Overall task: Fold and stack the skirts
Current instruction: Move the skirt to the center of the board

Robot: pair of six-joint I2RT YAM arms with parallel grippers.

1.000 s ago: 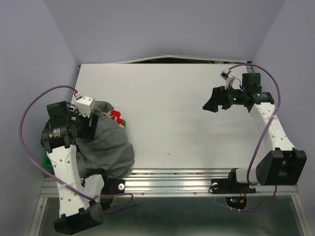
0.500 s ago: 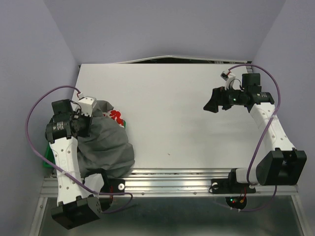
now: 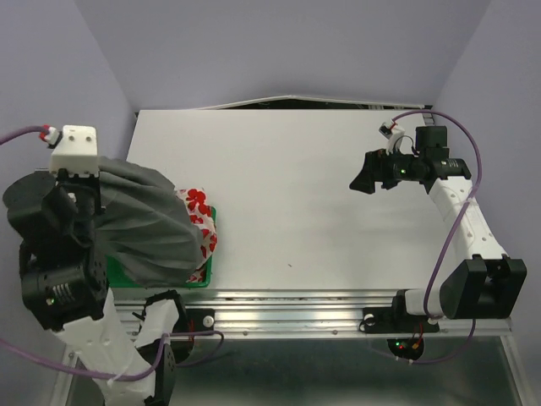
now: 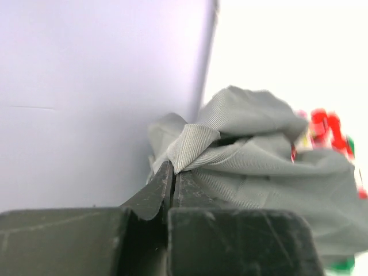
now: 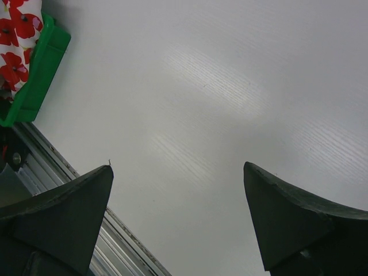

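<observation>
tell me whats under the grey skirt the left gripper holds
The red-printed white skirt, lying in the green tray; only its right edge and the tray's rim show. The grey skirt covers the rest.

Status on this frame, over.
Left pincer shut on grey skirt, hanging over green tray. Right pincer open, over table. Printed skirt in tray. Nothing blocking.

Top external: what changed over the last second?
The left claw, shut on the dark grey skirt, rose toward the camera, lifting that skirt off the pile. That uncovered more of the red-print skirt and the green tray under it. The right claw stayed open above the table, unmoved.
</observation>
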